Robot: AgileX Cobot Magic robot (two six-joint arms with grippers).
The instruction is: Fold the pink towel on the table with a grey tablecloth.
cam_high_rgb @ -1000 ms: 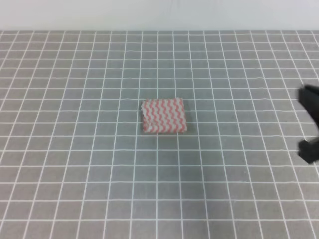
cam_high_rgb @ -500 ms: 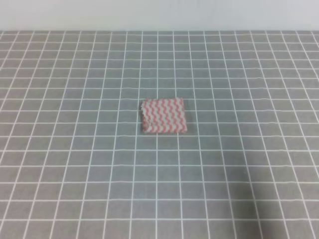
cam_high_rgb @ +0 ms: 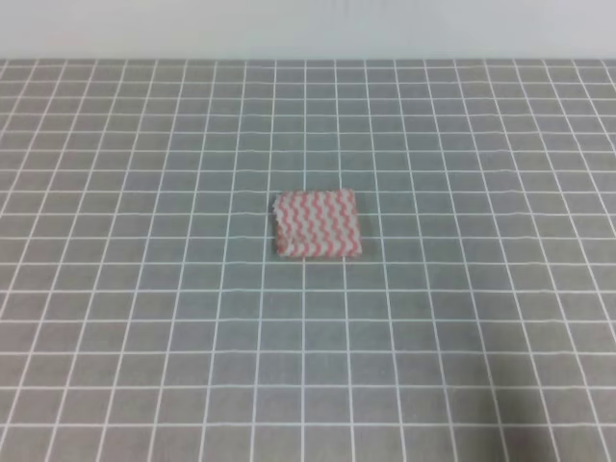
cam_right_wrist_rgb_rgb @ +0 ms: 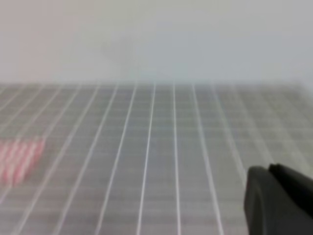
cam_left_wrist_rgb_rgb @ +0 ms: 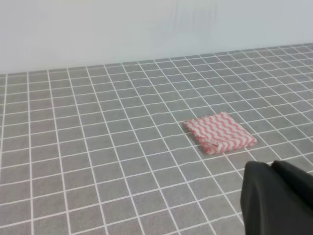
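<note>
One towel (cam_high_rgb: pixel 318 223) lay on the grey gridded table (cam_high_rgb: pixel 115 318) in the high view, a small squarish packet with no other object near it. No arm or gripper appeared there. It looked already folded, so the folding seemed done; the sound course was probably to keep both arms well away from the towel and leave it undisturbed.

In the left wrist view, the towel (cam_left_wrist_rgb_rgb: pixel 219 132) sat flat, its layered edges showing at the near-left corner. The left gripper (cam_left_wrist_rgb_rgb: pixel 278 198) was a dark shape near the towel, not touching it. Whether its jaws were parted could not be told.

In the blurred right wrist view, the right gripper (cam_right_wrist_rgb_rgb: pixel 279 200) was well apart from the towel (cam_right_wrist_rgb_rgb: pixel 19 156), its jaws equally unreadable.
</note>
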